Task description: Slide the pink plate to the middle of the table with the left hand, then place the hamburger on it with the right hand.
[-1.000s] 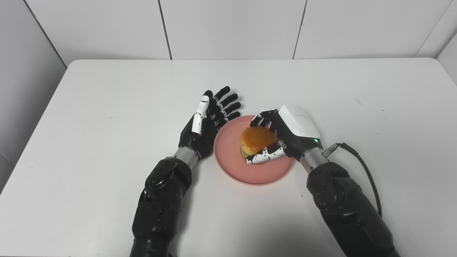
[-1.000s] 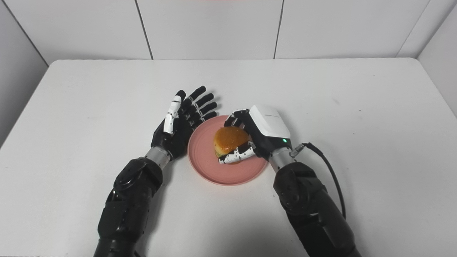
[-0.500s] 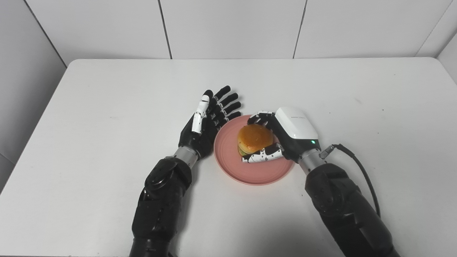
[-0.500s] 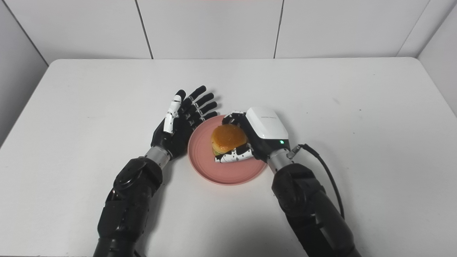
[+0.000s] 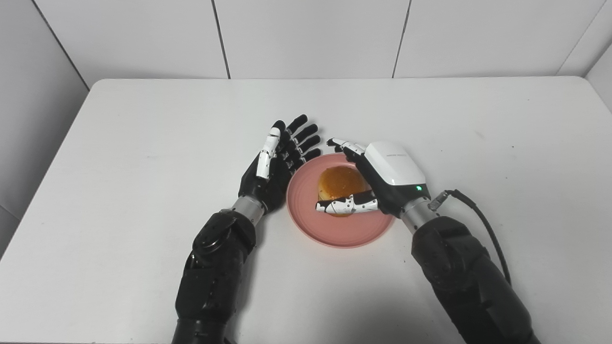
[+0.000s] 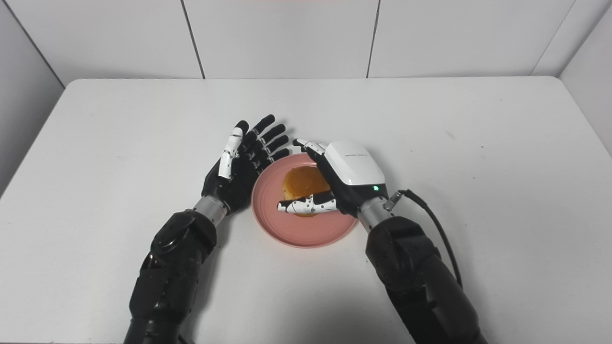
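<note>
Resting on pink plate [image 5: 334, 229] near bench [image 5: 143, 143] middle: hamburger [image 5: 337, 181], right part hidden behind right hand [image 5: 377, 179]. Right hand spread wide around hamburger, holding nothing. Left hand [image 5: 279, 165] flat, fingers apart, at plate's left rim. Tiny lettering on right hand's white cover, unreadable.

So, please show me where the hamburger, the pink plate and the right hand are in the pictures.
hamburger [image 5: 336, 180], left eye view, on the top of the bun.
pink plate [image 5: 334, 234], left eye view, on the bare near part of its rim.
right hand [image 6: 351, 173], right eye view, on its white back cover.
</note>
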Motion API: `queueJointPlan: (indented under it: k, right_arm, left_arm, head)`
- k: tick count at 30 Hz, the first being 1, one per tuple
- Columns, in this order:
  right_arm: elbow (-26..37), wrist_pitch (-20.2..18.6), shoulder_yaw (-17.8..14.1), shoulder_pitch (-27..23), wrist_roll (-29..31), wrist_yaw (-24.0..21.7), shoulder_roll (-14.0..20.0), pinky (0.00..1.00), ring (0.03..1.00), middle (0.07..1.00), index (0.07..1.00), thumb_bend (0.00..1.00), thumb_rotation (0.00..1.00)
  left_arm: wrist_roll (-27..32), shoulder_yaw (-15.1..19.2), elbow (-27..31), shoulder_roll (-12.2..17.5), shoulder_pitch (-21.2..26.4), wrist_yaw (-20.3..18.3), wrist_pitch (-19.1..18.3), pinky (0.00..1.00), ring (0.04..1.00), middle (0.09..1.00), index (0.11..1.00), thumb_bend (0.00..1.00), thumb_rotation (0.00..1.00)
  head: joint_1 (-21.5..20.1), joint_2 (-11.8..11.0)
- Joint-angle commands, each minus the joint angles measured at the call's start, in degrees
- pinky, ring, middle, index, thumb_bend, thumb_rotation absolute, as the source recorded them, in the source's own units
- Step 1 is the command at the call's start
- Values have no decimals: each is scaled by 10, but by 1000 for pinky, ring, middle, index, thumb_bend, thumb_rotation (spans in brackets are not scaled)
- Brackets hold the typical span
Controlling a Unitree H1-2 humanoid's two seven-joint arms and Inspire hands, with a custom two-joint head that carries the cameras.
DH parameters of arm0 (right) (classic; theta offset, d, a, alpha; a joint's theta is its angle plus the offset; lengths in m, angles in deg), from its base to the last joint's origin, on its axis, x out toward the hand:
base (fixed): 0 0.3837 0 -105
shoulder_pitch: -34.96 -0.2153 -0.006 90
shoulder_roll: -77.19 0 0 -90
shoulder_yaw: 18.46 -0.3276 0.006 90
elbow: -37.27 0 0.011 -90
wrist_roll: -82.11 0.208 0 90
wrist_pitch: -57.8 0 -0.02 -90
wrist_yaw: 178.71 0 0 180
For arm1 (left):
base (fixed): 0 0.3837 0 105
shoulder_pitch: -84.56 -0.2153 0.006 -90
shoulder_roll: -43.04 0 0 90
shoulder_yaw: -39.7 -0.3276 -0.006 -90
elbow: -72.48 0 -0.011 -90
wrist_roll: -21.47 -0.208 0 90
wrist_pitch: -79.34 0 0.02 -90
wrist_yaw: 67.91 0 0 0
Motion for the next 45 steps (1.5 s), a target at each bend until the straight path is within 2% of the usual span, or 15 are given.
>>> queueJointPlan:
  k: [1,7,8,10,14,18,20,23,28,31,36,41,45]
  right_arm:
    - [29,14,-9,-20,-1,2,1,576,743,835,882,983,654]
    - [52,37,-32,-16,31,20,-2,590,760,861,918,979,675]
    - [55,42,-37,-15,38,26,-4,543,715,848,925,976,682]
    - [60,60,-51,-12,58,45,-5,529,709,851,933,971,692]
    - [60,87,-87,-2,101,83,-11,693,857,935,973,926,807]
    - [51,102,-119,8,133,115,-15,758,904,975,997,885,925]
    - [50,101,-136,14,156,121,-18,830,943,994,1000,880,984]
    - [56,92,-157,29,180,127,-24,908,982,1000,1000,817,1000]
    - [50,90,-186,53,220,140,-39,922,989,1000,1000,763,1000]
    - [39,101,-201,69,252,144,-44,952,989,1000,1000,693,1000]
    - [22,125,-205,98,265,164,-49,956,996,1000,1000,600,1000]
    - [4,143,-205,122,295,175,-64,971,996,1000,1000,589,1000]
    - [-8,155,-204,129,323,171,-67,980,1000,1000,1000,568,1000]
  left_arm:
    - [-13,-2,-28,7,-29,13,-42,896,906,894,904,428,1000]
    - [-9,2,-34,5,-26,11,-39,883,900,893,897,432,1000]
    - [-7,3,-35,4,-26,11,-38,877,894,887,885,429,1000]
    - [-6,6,-37,3,-26,11,-36,873,889,882,876,427,1000]
    - [-8,8,-37,4,-26,9,-32,862,871,875,881,421,1000]
    - [-11,11,-33,6,-27,12,-27,868,873,881,889,422,1000]
    - [-18,14,-29,6,-28,18,-17,878,883,893,891,425,1000]
    - [-39,14,-17,10,-32,28,8,906,896,910,904,419,1000]
    - [-78,6,5,25,-47,23,60,951,931,940,934,429,1000]
    - [-106,-2,24,37,-63,21,89,996,984,989,987,477,1000]
    - [-137,-9,46,53,-89,17,138,1000,1000,1000,1000,500,1000]
    - [-163,-17,46,63,-115,15,207,1000,1000,1000,1000,505,1000]
    - [-189,-29,60,73,-139,15,232,1000,1000,1000,1000,483,1000]
  head:
    - [0,1]
    - [0,0]
    - [0,0]
    - [-6,-1]
    - [-7,-2]
    - [-8,-5]
    - [-9,-6]
    - [-10,-8]
    - [-10,-9]
    - [-11,-9]
    - [-10,-9]
    - [-8,-8]
    - [-7,-8]
